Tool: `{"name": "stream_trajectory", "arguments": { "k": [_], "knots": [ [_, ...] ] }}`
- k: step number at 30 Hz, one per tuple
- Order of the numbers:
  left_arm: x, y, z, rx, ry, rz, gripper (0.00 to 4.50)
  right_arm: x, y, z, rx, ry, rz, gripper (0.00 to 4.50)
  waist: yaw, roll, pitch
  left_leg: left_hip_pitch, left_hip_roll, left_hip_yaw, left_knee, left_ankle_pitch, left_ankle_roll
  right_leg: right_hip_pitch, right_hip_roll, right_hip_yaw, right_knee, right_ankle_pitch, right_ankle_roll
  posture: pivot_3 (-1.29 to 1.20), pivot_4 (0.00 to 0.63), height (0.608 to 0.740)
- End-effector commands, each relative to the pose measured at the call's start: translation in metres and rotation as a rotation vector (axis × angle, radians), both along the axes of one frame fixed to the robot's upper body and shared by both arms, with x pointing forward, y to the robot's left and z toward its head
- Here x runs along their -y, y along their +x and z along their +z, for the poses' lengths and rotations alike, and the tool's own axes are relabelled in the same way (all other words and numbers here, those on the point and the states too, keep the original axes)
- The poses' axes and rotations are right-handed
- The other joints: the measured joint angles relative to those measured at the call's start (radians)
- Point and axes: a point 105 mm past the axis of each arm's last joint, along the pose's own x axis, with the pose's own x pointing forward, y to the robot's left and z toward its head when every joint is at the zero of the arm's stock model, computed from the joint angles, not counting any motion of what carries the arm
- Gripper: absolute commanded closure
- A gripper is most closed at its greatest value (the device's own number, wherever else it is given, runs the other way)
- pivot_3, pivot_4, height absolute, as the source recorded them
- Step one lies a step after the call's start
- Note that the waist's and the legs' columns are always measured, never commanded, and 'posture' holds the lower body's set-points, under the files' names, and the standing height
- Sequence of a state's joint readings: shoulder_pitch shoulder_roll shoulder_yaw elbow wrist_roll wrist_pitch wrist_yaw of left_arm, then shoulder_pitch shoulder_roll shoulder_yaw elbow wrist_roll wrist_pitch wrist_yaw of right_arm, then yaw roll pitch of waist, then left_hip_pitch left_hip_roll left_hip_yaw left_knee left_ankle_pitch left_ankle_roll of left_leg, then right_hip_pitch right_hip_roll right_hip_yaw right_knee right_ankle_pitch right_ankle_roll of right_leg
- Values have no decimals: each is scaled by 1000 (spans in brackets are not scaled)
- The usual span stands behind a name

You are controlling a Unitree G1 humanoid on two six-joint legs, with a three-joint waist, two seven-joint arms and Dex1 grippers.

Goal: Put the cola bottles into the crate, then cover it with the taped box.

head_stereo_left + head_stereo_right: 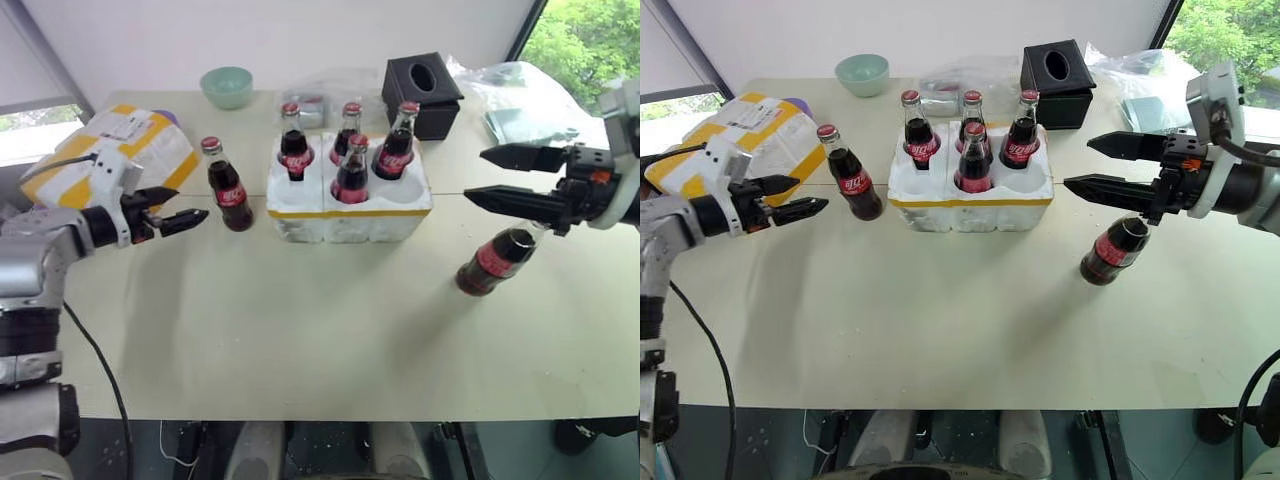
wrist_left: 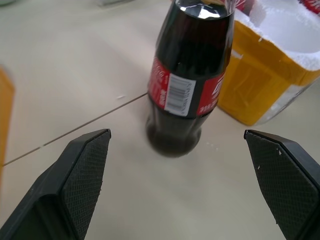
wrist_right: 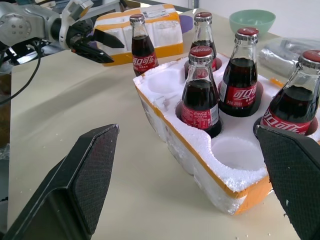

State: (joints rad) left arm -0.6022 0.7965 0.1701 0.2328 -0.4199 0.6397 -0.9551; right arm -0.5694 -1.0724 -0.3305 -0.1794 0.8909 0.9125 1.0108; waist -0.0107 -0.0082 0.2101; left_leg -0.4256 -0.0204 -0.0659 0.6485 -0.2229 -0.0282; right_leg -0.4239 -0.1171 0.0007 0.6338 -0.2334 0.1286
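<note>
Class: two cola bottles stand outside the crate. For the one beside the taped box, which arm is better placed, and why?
Left. The left gripper is open and aimed at that bottle, close beside it. The right gripper hangs open to the right of the crate, above the other bottle.

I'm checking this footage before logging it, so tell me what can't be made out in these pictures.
- Neck and cap of the bottle on the right: hidden behind the right gripper in the head views.
- Cap of the standing bottle by the crate: cut off by the left wrist view's edge.
- Print on the taped box label: too small.
- Inside the black tissue box: dark.
- Contents of the clear bags behind the crate: unclear.
</note>
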Motion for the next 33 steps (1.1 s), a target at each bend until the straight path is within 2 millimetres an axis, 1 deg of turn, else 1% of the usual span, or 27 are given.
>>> {"name": "stream_trajectory", "arguments": {
  "k": [1,13,19,23,24,25,26,27,31,33],
  "knots": [
    [6,10,6,35,2,-10,30,-4,-6,14,65,12,13,0,-1,0,0,0,0,0,0,0,0,0,0,0,0,0,0,0,150,739],
    [26,36,1,58,-5,-31,30,-9,-6,15,56,44,16,0,-2,-1,0,0,0,0,0,0,0,0,0,0,1,0,0,0,150,739],
    [38,48,-8,47,-15,-49,30,-10,-6,16,53,58,20,0,-2,-1,0,0,0,0,0,0,0,0,0,0,1,0,0,0,150,739],
    [42,53,-10,44,-29,-48,30,-12,-6,14,47,62,19,0,-4,-1,0,0,0,0,0,0,0,0,0,0,1,0,0,0,150,739],
    [43,53,-9,49,-34,-54,579,-12,-6,14,46,63,18,0,-5,-1,0,0,0,0,0,0,0,0,0,0,1,0,0,0,150,739],
    [42,52,-7,51,-36,-61,827,-12,-6,14,45,64,18,0,-4,-1,0,0,0,0,0,0,0,0,0,0,1,0,0,0,150,739],
    [42,51,-6,52,-35,-66,1333,-12,-6,14,44,64,18,0,-3,-1,0,0,0,0,0,0,0,0,0,0,1,0,0,0,150,739],
    [41,50,-3,50,-32,-70,1685,-12,-6,14,44,64,17,0,-2,-1,0,0,0,0,0,0,0,0,0,0,1,0,0,0,150,739],
    [36,45,13,63,-15,-102,1662,-11,-6,14,41,72,8,0,-5,-1,0,0,0,0,0,0,0,0,0,0,1,1,0,0,150,739],
    [36,42,30,76,-33,-131,1662,-10,-5,14,39,76,4,0,-6,-1,0,0,0,0,0,0,0,-1,0,0,1,1,0,0,150,739]
  ]
}}
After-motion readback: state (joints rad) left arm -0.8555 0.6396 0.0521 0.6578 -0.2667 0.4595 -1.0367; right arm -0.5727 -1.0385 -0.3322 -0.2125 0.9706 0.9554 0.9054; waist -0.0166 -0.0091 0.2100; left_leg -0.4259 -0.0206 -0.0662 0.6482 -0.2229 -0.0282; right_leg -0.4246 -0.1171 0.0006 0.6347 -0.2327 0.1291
